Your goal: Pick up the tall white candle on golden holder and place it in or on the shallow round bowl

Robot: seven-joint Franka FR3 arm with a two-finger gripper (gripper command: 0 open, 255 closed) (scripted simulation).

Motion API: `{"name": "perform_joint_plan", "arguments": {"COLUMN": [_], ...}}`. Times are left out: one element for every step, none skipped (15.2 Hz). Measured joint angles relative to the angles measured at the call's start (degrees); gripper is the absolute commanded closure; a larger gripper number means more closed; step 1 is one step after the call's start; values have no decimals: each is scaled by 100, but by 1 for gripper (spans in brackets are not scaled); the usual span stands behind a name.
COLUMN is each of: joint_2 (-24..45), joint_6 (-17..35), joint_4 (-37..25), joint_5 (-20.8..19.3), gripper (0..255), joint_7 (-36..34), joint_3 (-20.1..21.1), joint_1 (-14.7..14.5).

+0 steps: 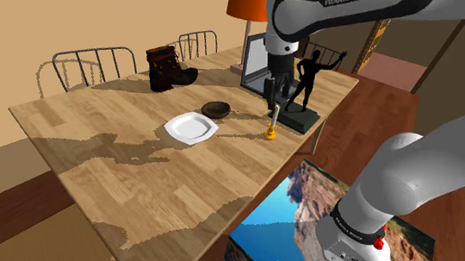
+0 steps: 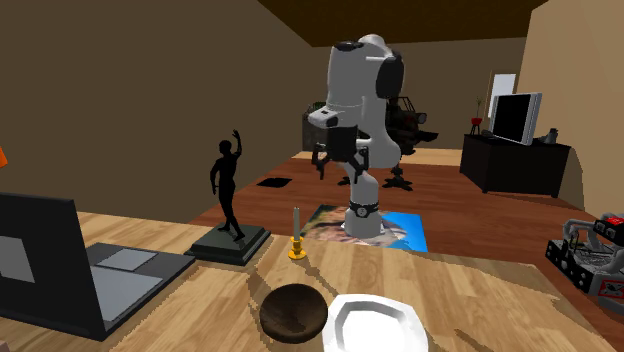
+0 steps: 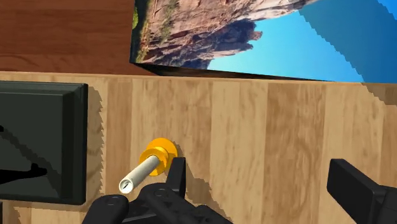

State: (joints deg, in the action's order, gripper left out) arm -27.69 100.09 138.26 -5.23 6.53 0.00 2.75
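**A:** Since the candle [image 3: 141, 172] is a thin stick on a small gold holder [image 3: 159, 151], prob light, stiff, tippy. Where to grab?

**B:** Mid-stick, squarely. Gripper [image 3: 264, 182] hangs above it w/ fingers [image 3: 356, 186] apart. The candle stands on the table [image 3: 254, 121] just outside one finger, not btwn them. Statue base [image 3: 41, 143] is just beyond, dark bowl [image 1: 216, 108] further off.

Laptop [image 2: 45, 260] cut off at edge, white plate [image 2: 375, 325] cropped below
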Motion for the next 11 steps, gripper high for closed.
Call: {"name": "perform_joint_plan", "arguments": {"joint_2": [192,424,690,881,1101,1279,1519,1781,2027,2251,2504], "joint_6": [85,165,282,354,438,494,555,622,677,749,816], "joint_4": [-20,-90,-156,-191,-249,-287,-391,-515,-626,-692,-796], "joint_5": [-78,-155,-229,-310,-395,-467,-547,-636,-717,-794,-872], "gripper": [0,0,0,0,0,0,0,0,0,0,0], "joint_7": [6,8,0,7,10,-12,-19,-10,-18,-45,-65], "joint_3": [-18,-33,-47,-70,-95,-103,-123,-155,-180,-197,-220], "joint_1": [38,74,109,149,190,217,253,297,331,358,386]}}
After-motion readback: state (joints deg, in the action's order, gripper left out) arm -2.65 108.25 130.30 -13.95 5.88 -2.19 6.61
